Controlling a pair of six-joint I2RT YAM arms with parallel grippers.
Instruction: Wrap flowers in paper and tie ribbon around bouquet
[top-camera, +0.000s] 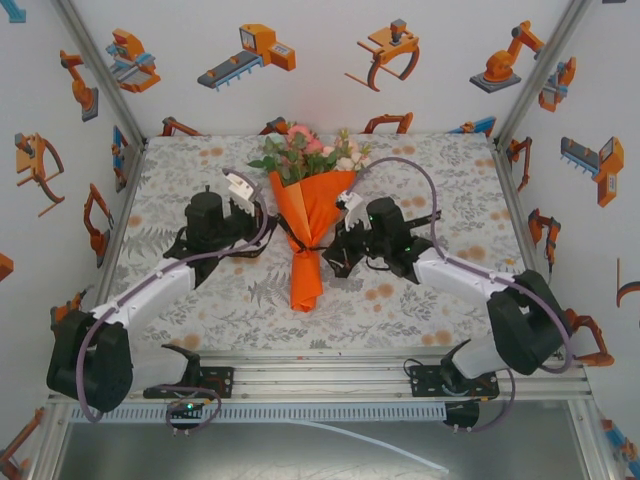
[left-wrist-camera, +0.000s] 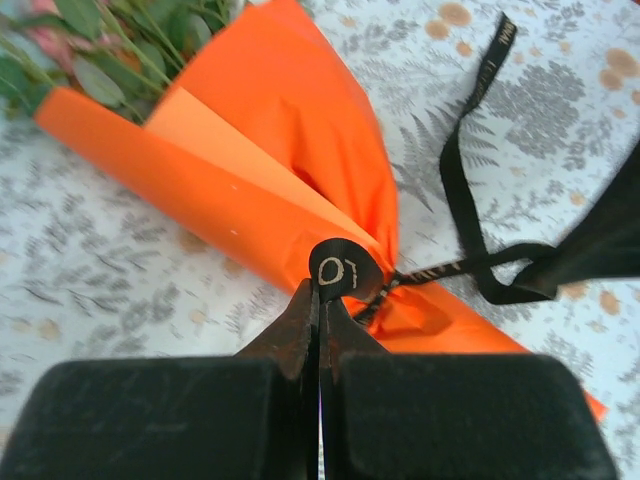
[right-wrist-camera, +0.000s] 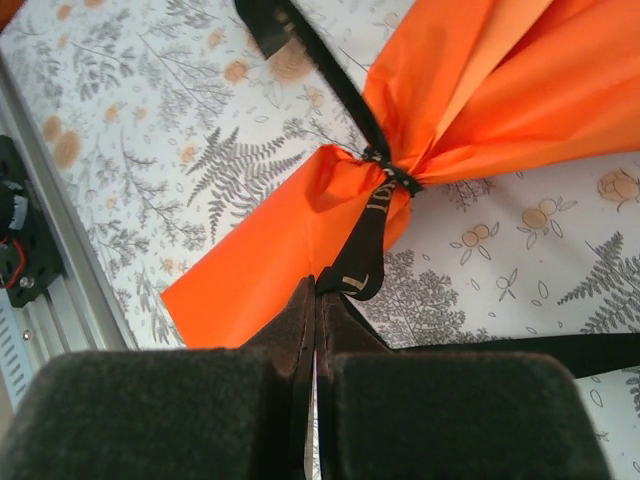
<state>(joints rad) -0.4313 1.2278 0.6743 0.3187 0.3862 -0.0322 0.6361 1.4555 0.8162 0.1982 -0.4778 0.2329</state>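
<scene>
The bouquet lies in the middle of the table, its pink and cream flowers and green leaves pointing to the back, the orange paper narrowing to a cinched waist. The black ribbon is knotted around that waist. My left gripper is shut on a ribbon loop left of the cone. My right gripper is shut on a ribbon loop right of the cone. A free ribbon tail trails over the cloth.
The patterned tablecloth covers the table between white walls with orange robot pictures. An aluminium rail runs along the near edge. Purple-grey cables arch over both arms.
</scene>
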